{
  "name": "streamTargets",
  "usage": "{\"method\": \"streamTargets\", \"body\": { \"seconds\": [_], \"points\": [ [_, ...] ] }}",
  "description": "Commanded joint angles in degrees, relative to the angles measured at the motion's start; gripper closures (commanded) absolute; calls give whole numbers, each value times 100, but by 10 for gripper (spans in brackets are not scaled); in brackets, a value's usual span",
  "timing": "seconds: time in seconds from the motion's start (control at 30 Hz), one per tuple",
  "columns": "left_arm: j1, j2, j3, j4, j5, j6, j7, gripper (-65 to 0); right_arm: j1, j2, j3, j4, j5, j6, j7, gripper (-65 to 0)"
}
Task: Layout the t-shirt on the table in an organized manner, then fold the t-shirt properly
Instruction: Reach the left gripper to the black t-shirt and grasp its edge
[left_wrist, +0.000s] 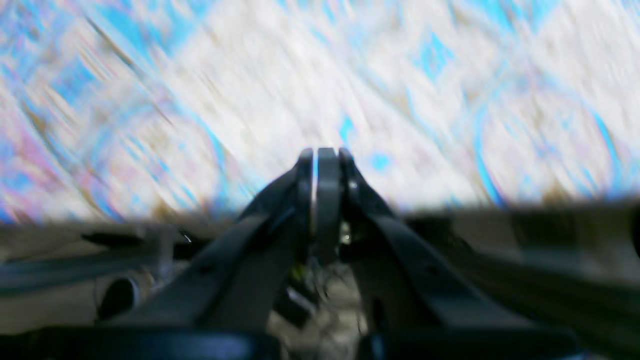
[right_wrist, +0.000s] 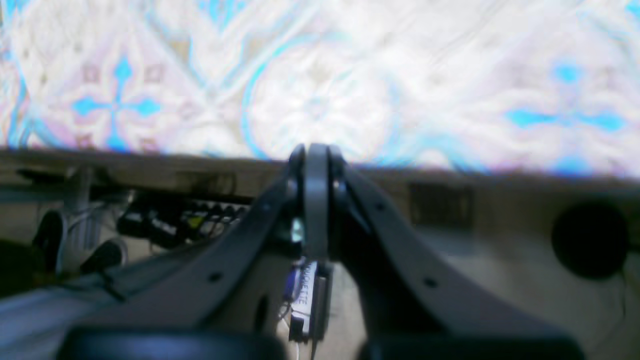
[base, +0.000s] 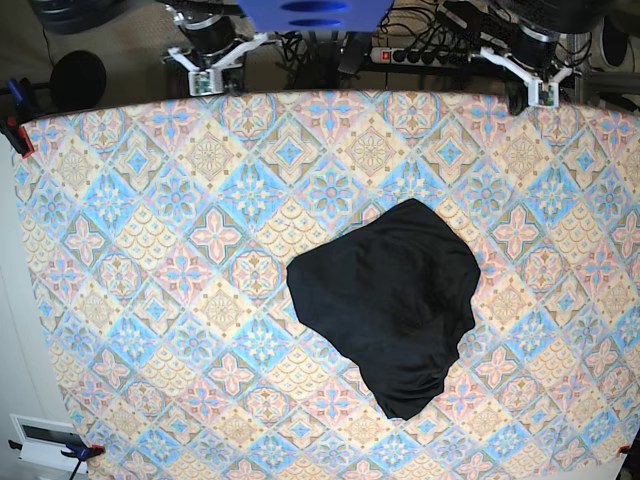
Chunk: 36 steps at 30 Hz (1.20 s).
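The left end effector has its fingers pressed together on nothing, seen in its wrist view above the edge of the counter, whose patterned cloth is blurred there. The right end effector is likewise closed and empty, hanging over the cloth's edge with a power strip and cables below it. In the base view both sit at the far edge of the counter, the left end effector on that view's right and the right end effector on its left, well apart from the t-shirt. The t-shirt lies crumpled in a dark heap on the counter, right of centre, sleeves not distinguishable.
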Motion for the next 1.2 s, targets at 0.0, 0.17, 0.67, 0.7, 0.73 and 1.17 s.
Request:
{"method": "streamTargets", "body": {
  "seconds": [0.0, 0.17, 0.67, 0.7, 0.73, 1.17],
  "points": [
    [-65, -31, -34, 83, -6, -12, -116, -5, 165, 10, -144, 141, -30, 36, 247, 0],
    [-909, -22, 10, 83, -15, -12, 368, -45, 1114, 10, -953, 97, -100, 36, 238, 0],
    [-4487, 919, -236, -796, -463, -21, 3444, -130, 2785, 2, -1638, 45, -100, 36, -606, 0],
    [-4619, 963, -236, -990, -472, -21, 3471, -132, 2785, 2, -1638, 45, -100, 36, -606, 0],
    [-4742, 989, -236, -1174, -481, -21, 3471, -140, 2785, 2, -1638, 45, -100, 36, -606, 0],
    [-5938, 1367, -456, -3082, -920, -12, 3444, -245, 2785, 2, -1630, 45, -100, 36, -624, 0]
  ]
}}
